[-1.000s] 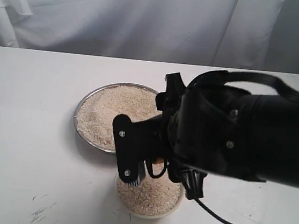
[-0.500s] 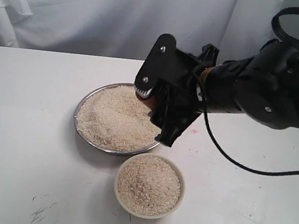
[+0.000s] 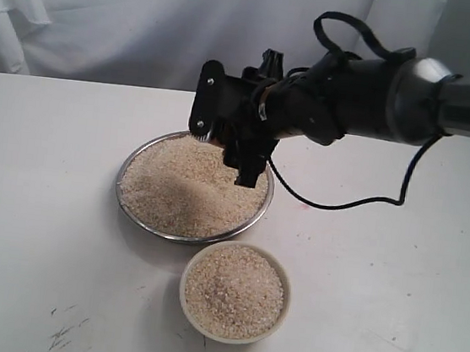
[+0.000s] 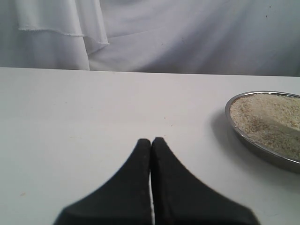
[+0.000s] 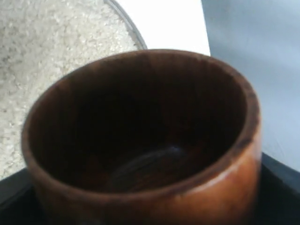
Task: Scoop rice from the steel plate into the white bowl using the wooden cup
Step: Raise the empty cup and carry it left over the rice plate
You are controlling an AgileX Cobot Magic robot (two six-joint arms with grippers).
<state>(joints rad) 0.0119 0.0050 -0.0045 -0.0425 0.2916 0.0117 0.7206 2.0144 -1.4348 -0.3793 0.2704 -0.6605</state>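
The right pincer (image 3: 226, 144) has swung off the white bowl (image 3: 230, 338), gripping the empty wooden cup (image 5: 140, 131), steel plate (image 3: 119, 187) beneath it; left pincer (image 4: 151, 143) closed.

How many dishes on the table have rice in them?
2: the steel plate, mid-table, and the white bowl just in front of it. The wooden cup looks empty.

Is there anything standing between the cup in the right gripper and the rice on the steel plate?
Nothing visible does. The right gripper holds the empty cup over the far side of the plate, with uncovered rice beneath it. The left gripper, jaws shut, is off to the plate's side.
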